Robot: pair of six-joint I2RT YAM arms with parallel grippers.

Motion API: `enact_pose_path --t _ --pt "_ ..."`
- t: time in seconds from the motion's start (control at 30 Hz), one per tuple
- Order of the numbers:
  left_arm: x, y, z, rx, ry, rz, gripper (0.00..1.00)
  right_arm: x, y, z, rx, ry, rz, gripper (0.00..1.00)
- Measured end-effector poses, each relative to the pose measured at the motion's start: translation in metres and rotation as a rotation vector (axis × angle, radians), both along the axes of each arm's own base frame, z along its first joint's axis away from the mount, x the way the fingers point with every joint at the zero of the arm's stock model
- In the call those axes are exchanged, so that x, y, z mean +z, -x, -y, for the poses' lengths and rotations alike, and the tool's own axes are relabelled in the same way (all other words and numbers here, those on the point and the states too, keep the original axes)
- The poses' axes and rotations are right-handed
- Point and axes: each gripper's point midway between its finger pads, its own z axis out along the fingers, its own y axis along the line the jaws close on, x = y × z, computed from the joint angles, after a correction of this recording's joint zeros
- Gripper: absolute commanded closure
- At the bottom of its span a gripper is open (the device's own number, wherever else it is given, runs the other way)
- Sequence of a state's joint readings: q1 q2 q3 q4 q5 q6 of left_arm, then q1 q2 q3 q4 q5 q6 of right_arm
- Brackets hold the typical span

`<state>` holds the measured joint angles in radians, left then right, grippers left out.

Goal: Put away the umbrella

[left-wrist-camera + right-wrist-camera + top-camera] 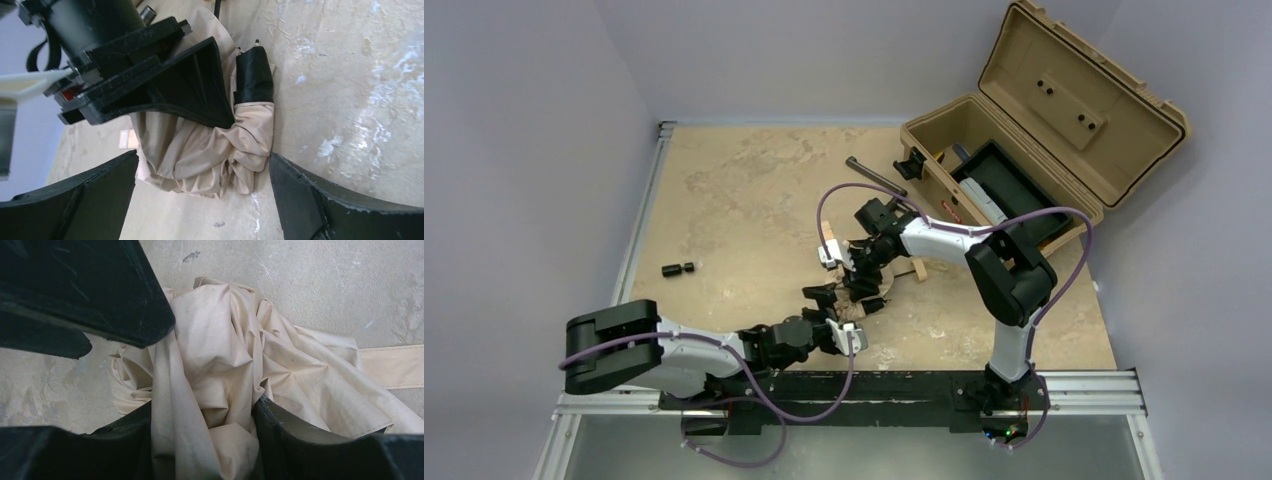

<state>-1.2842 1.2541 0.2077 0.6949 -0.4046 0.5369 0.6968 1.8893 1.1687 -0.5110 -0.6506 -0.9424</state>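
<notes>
Looming at the bottom of the left wrist view, the left gripper [202, 167] is standing with its claw wide apart, one finger on either side of the umbrella [250, 135] and neither one touching it. That umbrella is lying collapsed near the middle of the table [744, 200], well apart from the case, with its beige canopy bunching loosely and a black band showing at one end. Further right, the right gripper [202, 440] is clamping a thick fold of the canopy between its fingers.

Gathering the bundle seems to be the step in hand, with stowing not yet begun. The next move is calling for the left claw to close on the loose fabric, just after the right one lets go, and then probably a lift toward the open case [1079, 100] at far right.

Counting: one small black piece [677, 268] lying at left, one umbrella, two grippers, one dark bar [874, 178] lying near the case, one case.
</notes>
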Motion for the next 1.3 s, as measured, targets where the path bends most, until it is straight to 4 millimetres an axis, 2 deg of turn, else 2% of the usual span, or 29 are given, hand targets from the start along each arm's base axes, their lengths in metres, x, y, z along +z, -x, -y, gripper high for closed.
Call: enact_pose_path --t 0.27,0.43,0.5,0.7,0.83,0.97,1.1,1.2,1.3 --pt "0.012 -0.013 0.014 0.012 0.016 0.066 0.0 -0.001 0.002 0.002 0.024 -0.005 -0.003 0.64" --pt "-0.011 -0.025 0.014 0.037 -0.029 0.013 0.03 0.001 0.002 0.003 0.039 -0.012 -0.005 0.62" --pt "-0.024 -0.028 0.014 0.046 -0.049 -0.018 0.08 0.001 0.002 0.003 0.047 -0.013 -0.005 0.61" --pt "-0.031 -0.03 0.028 0.071 -0.006 -0.089 0.28 0.002 0.005 0.007 0.071 -0.018 -0.014 0.57" --pt "-0.037 -0.03 0.036 0.09 0.019 -0.146 0.39 0.002 0.006 0.011 0.085 -0.012 -0.02 0.5" --pt "-0.045 -0.029 0.043 0.114 0.054 -0.213 0.62 0.005 0.008 0.018 0.096 -0.009 -0.03 0.4" --pt "-0.049 -0.029 0.054 0.124 0.113 -0.277 0.68 0.009 0.009 0.03 0.089 0.001 -0.046 0.31" --pt "-0.051 -0.028 0.063 0.121 0.16 -0.332 0.84 0.014 0.01 0.038 0.083 0.011 -0.052 0.27" --pt "-0.052 -0.027 0.069 0.121 0.203 -0.384 0.92 0.023 0.013 0.044 0.079 0.015 -0.059 0.25"
